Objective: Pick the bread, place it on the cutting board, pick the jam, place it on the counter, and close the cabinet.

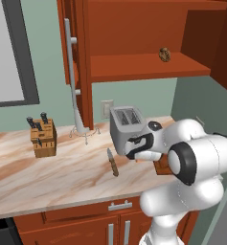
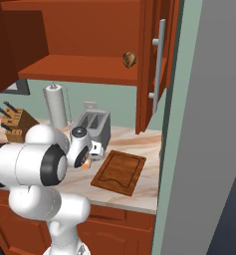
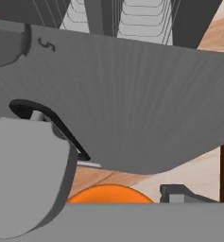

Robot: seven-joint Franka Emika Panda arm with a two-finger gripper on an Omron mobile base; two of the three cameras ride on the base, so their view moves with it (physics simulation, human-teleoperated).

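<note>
The jam [image 3: 104,191], a small orange jar, sits between the fingertips of my gripper [image 3: 114,197], and the jaws are closed against its sides. The gripper [image 2: 88,158] is low over the counter [image 2: 139,144], between the toaster and the cutting board [image 2: 120,172]. From the left base view only a sliver of the jam [image 1: 140,161] shows under the hand, and the arm hides most of the cutting board [image 1: 161,166]. The bread [image 1: 164,54] lies on the shelf of the open cabinet [image 1: 134,67], high above the gripper. It is the same bread [image 2: 129,60] beside the swung-out door [image 2: 157,60].
A grey toaster [image 1: 127,125] stands just behind the gripper and close in front of the hand camera [image 3: 132,94]. A knife [image 1: 113,162] lies on the counter left of it. Further left are a paper-towel stand [image 1: 79,119] and a knife block [image 1: 43,139]. A wall [image 2: 204,149] borders the right side.
</note>
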